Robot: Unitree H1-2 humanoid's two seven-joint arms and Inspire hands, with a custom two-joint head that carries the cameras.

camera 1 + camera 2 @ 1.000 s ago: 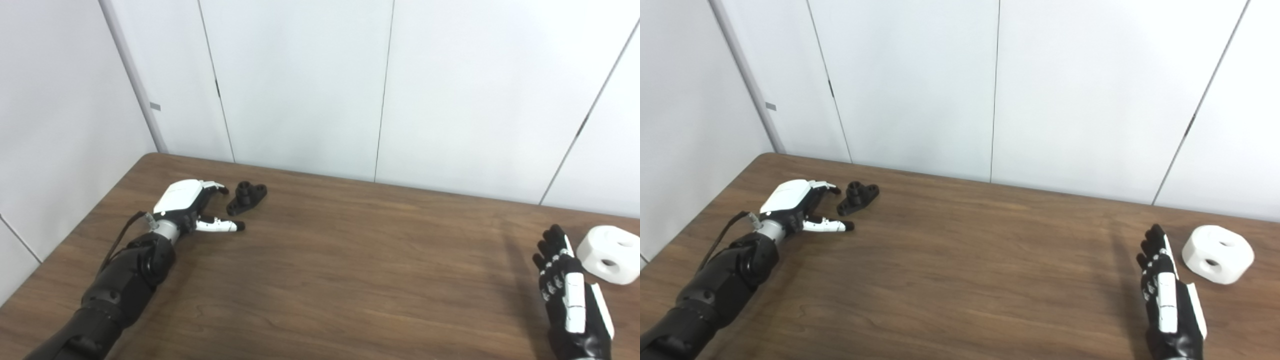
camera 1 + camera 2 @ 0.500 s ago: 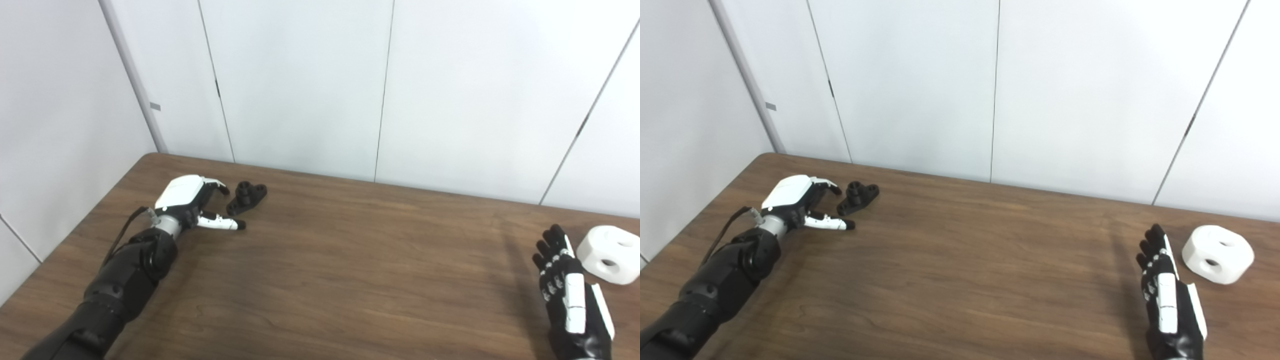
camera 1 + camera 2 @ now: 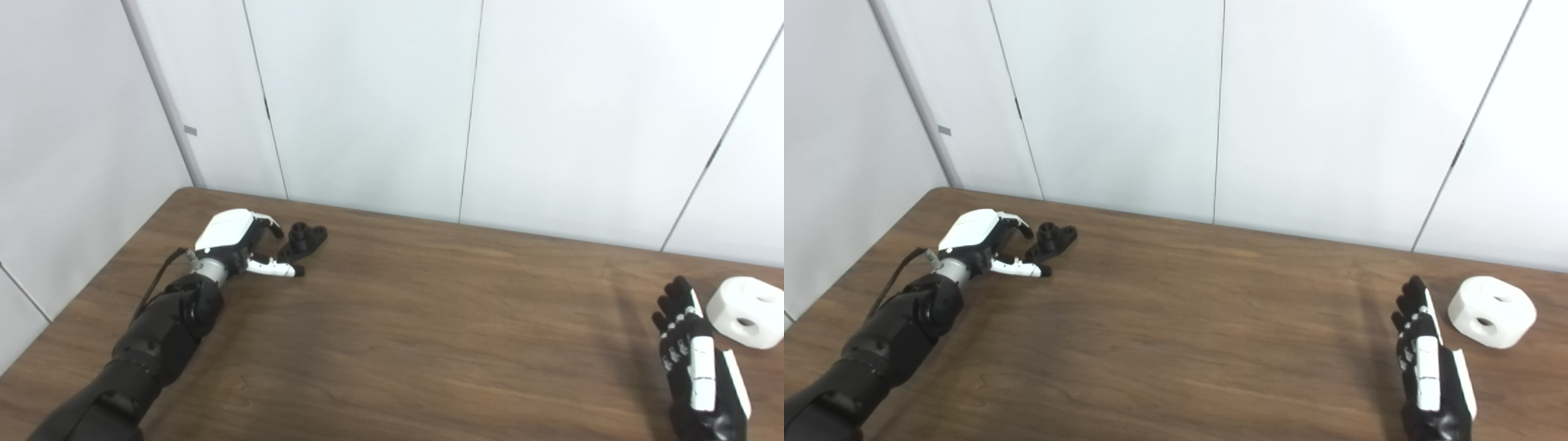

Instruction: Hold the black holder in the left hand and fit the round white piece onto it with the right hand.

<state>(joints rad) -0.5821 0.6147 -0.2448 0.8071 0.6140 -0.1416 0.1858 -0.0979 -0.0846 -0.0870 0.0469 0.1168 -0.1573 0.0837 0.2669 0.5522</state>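
Small black holder (image 3: 302, 241) with 1 short tube, flat beside spread, empty left hand (image 3: 236, 242); right hand (image 3: 698, 361) likewise.

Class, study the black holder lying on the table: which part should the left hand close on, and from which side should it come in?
Probably the flat flange end of the black holder nearest the open left hand, coming in from the robot's left. That leaves the upright round boss free to take the round white piece. The holder lies flat on the table, so fingers must pinch its edges.
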